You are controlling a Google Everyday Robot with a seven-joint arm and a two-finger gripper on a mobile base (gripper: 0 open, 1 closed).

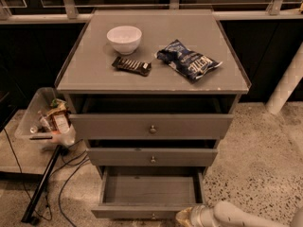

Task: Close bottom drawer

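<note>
The bottom drawer (150, 190) of the grey cabinet (80, 70) stands pulled well out toward the camera. Its plain grey board inside is bare, and its small round knob (153, 216) is just visible at the lower edge of the view. The gripper (187, 216) sits low at the bottom of the frame, just beside the right end of that drawer's front panel. Its pale arm (236, 215) runs off to the lower right. The gripper is closed, but whether it touches the panel cannot be told. Above, the middle drawer (152, 157) and the top drawer (151, 126) each jut forward a little, with a dark gap over each. On the cabinet top rest a white bowl (124, 38), a dark snack bar (131, 65) just in front of it, and a blue chip bag (188, 60) to the right. A clear bin (34, 113) of clutter stands on the left, with cables (66, 174) trailing over the speckled floor (255, 160).
</note>
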